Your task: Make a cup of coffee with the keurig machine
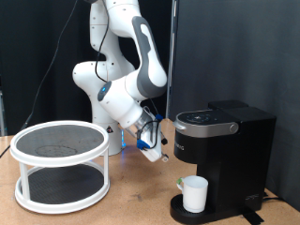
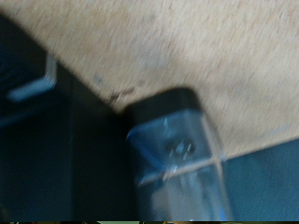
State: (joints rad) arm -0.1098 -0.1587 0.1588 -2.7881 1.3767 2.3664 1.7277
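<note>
So going across the exterior view from its left: there's a round two-tier white rack (image 1: 61, 167) with dark mesh shelves sitting on the wooden table (image 1: 131, 202), nothing on it that I can see. Behind and to the right of it is the white Franka arm (image 1: 122, 66), bent down so the gripper (image 1: 153, 142) hangs in the air just beside the upper left edge of the keurig machine (image 1: 225, 159), near it but I can't say it's touching.

The jaws are spread, though they're small there, and the wrist view is a blurry mess: one finger (image 2: 177, 149) over tabletop next to a dark mass, nothing visibly held.

The machine's lid looks down. The cup (image 1: 194, 193), a white mug, is already parked on the drip base under the spout, so that step looks done. Whether a pod is inside or brewing has started, no way to know from this, so I'd guess roughly midway
</note>
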